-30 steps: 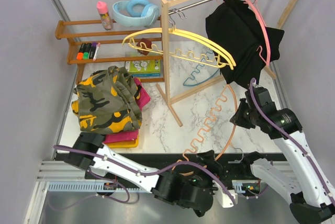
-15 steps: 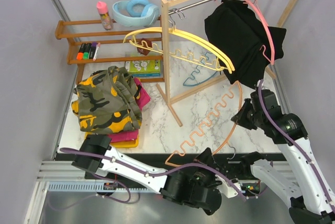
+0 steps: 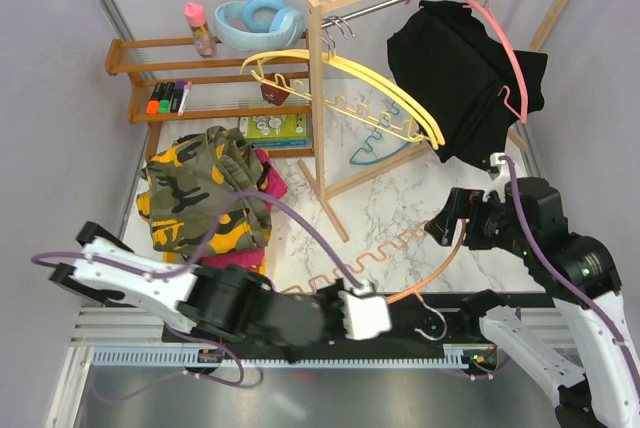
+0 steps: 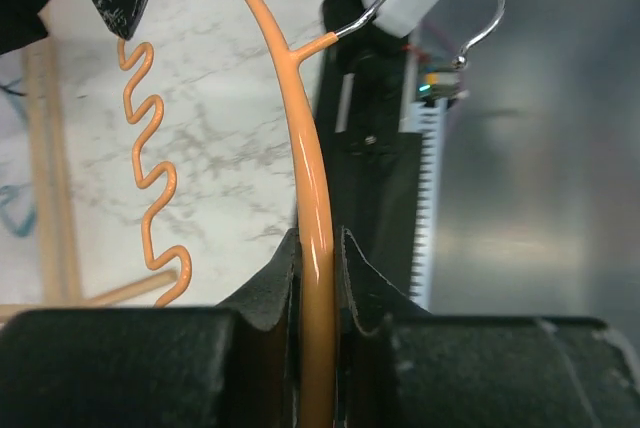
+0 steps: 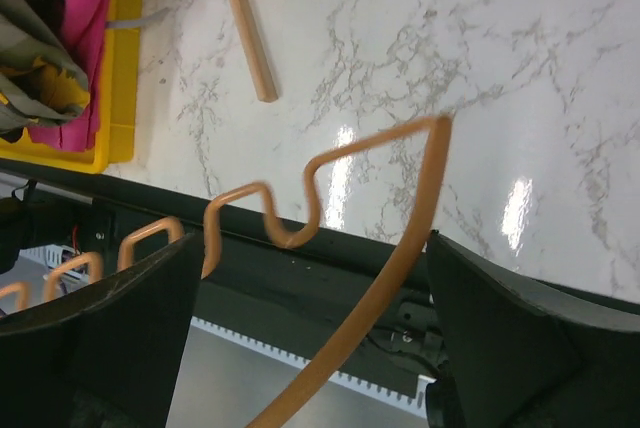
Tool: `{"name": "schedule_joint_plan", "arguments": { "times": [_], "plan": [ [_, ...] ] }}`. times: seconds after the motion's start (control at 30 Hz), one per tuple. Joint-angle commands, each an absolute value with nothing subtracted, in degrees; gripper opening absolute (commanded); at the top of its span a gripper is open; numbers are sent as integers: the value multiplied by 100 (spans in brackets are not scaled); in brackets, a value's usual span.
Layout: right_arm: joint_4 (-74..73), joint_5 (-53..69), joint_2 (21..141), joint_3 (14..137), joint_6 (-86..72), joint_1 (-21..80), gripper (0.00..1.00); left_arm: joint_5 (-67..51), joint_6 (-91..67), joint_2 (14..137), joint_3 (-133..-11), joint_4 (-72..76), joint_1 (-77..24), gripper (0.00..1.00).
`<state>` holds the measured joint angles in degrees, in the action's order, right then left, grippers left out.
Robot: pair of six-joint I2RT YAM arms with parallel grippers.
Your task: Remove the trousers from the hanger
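Black trousers [image 3: 455, 78] hang on a pink hanger [image 3: 503, 53] from the metal rail. Camouflage trousers [image 3: 200, 193] lie piled on magenta ones [image 3: 270, 183] at the left. An empty orange hanger [image 3: 395, 246] is held well above the table's near edge. My left gripper [image 3: 392, 298] [image 4: 318, 248] is shut on the orange hanger's [image 4: 298, 118] bar, just below its metal hook [image 4: 455, 8]. My right gripper [image 3: 452, 230] [image 5: 315, 248] stands wide open around the orange hanger's [image 5: 420, 208] far end, its fingers [image 5: 500, 318] apart from it.
A wooden rack [image 3: 318, 78] carries yellow hangers [image 3: 350, 78]. A blue hanger [image 3: 375, 143] lies on the marble under it. A shelf [image 3: 150, 73] with markers, a pink bottle [image 3: 198, 28] and a blue ring [image 3: 260, 16] stands at the back left. A yellow tray [image 3: 240, 273] holds the pile.
My left gripper closed on the orange hanger and my right gripper let it go. The hanger rose as the left arm swung.
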<state>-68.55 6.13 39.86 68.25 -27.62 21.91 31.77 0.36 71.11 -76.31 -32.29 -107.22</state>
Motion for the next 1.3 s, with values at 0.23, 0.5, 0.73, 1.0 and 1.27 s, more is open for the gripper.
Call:
{"name": "schedule_joint_plan", "arguments": {
  "times": [0.23,0.5,0.73,1.0,1.27],
  "plan": [
    [-6196,1904,3146,8216,-906,2206,98,985,-2099,5371,-7602,-3972,-10688,2],
    [-4557,5832,3112,7816,-1008,2303,98,739,-3277,5045,-7717,-3597,-10556,2],
    [-3507,6960,3216,7374,-1372,2224,98,958,-4341,4764,-7778,-3164,-10547,2],
    [-2339,7462,3121,6768,-2495,2294,98,1485,-4773,4438,-7725,-2918,-10547,2],
    [-2276,7330,3260,6557,-2461,2461,97,1362,-4623,4781,-8103,-2813,-10547,2]
  ]
}}
